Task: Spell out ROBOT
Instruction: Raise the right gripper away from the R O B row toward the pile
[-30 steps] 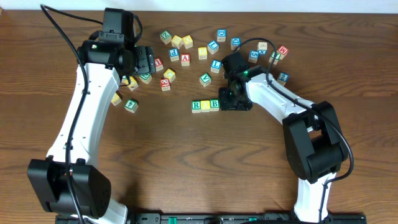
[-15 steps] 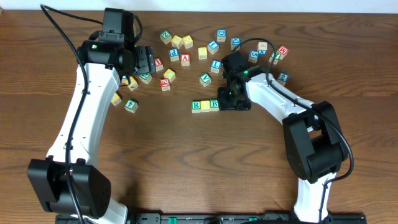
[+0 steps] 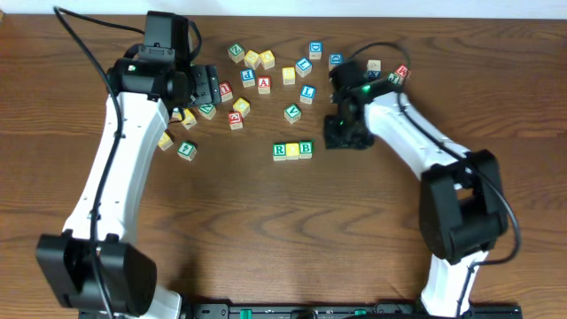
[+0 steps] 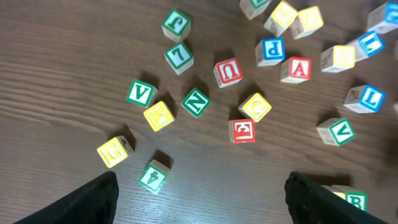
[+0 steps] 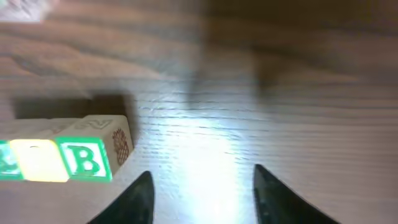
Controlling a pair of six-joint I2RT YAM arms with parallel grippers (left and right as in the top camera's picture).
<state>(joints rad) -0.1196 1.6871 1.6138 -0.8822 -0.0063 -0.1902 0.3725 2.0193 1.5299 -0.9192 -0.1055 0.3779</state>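
- the word row lies mid counter [image 3: 266,230]: r block [image 3: 280,151], yellow block [image 3: 292,151], b block [image 3: 306,149], all touching. the overhead shows them side by side in one line.
- the yellow block's letter is washed out in the right wrist view and too small overhead. judged to be the first o, but i cannot read it.
- by that count three letters are set, and o and t are not yet placed.
- right jaws: spread apart with nothing between them. the right wrist view shows bare counter in the gap.
- left jaws: also spread and empty, hovering over the scatter of loose blocks [image 4: 195,102] at the far left of the counter.
- key relation: the row's long axis runs left to right across the counter, and its free end is the b block's outer face, on the robot's right. the right jaws sit just off that end, near but apart from it.
- in the right wrist view the b block [image 5: 87,158] lies low on the left, outside the gap.
- the right arm [image 3: 399,124] is the nearer arm to the free end. the left arm [image 3: 133,133] is well away from the row.
- judgement: the next block has to land touching the b block's free face, so an approach from the robot's right looks cleanest.
- no o or t can be picked out for certain. the left wrist view reads j, l, u, v, k, n, p and an a block [image 4: 296,68].
- a few blocks [image 3: 373,67] lie near the right arm, faces unreadable.
- risk: a nudge on the b block would skew the whole row.
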